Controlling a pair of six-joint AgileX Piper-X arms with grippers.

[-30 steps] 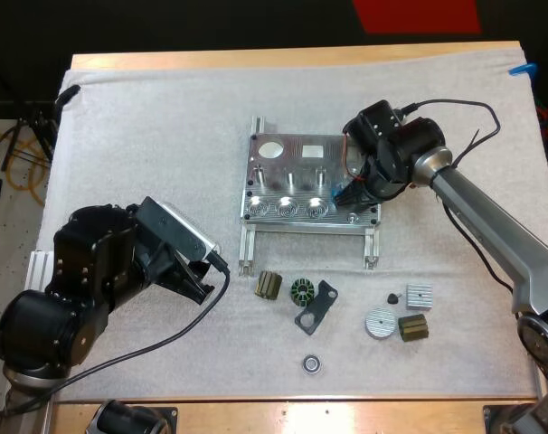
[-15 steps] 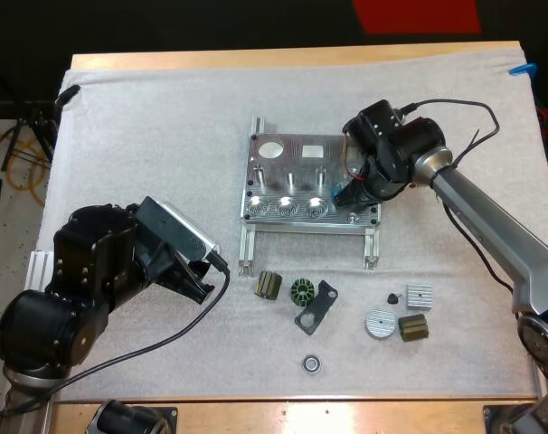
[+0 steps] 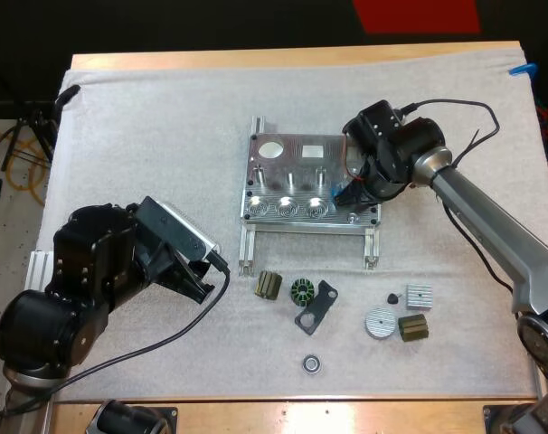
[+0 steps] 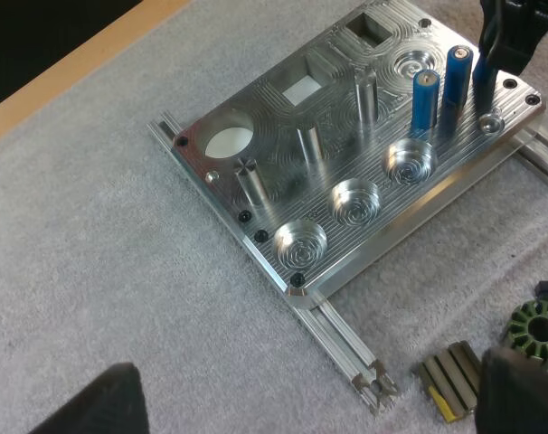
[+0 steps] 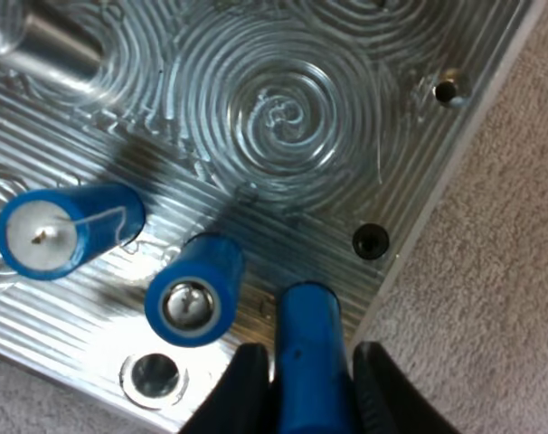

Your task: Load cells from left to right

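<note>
High view: the metal fixture [image 3: 297, 176] lies at the centre of the white mat [image 3: 147, 136]. The right gripper [image 3: 354, 193] is positioned at the fixture's lower right corner. The left gripper [image 3: 199, 273] is at the lower left of the frame, well apart from the fixture. Small dark parts [image 3: 315, 303] lie on the mat below the fixture, at lower centre. Left wrist view: the left gripper's fingers [image 4: 98, 402] stand wide apart, clear of any thing, above the mat near the fixture's rail. Two standing blue cylinders [image 4: 425, 101] are upright on the fixture, beside the right gripper. Right wrist view: the right gripper's fingers [image 5: 247, 389] press from both sides on the held blue cylinder [image 5: 310, 353], which is over the fixture's ribbed surface near its corner, just beside the two standing cylinders.
</note>
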